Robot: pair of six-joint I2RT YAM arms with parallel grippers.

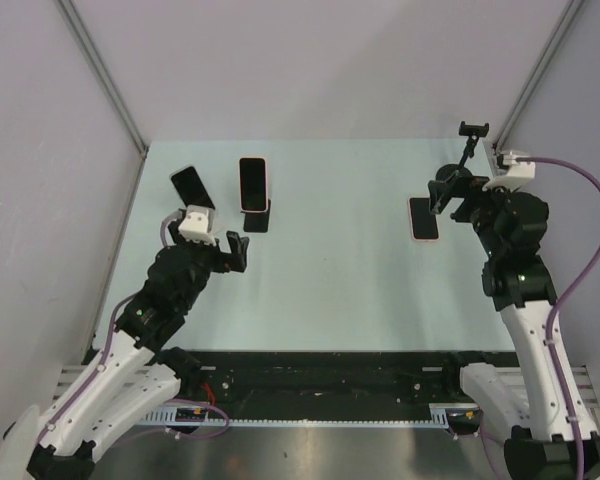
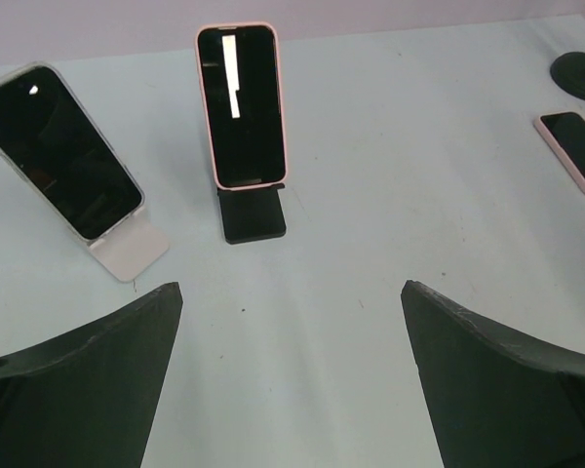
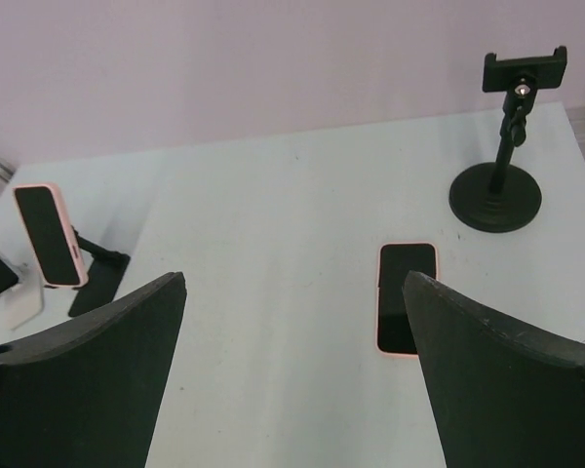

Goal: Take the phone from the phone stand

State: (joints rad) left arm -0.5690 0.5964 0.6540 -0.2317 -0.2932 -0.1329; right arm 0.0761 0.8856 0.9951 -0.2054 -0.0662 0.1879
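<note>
The pink phone point(image 2: 241, 105) leans upright in the black stand point(image 2: 253, 213). The left pincer point(image 2: 292, 302) hangs released, short of it. The right pincer point(image 3: 294, 292) is released, seemingly over the flat phone point(image 3: 400, 292).

Phone point(image 1: 253, 183) on stand point(image 1: 257, 219) far L, 2nd propped phone point(image 1: 192, 186) just L of it; flat phone point(image 1: 423, 218) R, clamp stand point(image 3: 495, 198) behind
</note>
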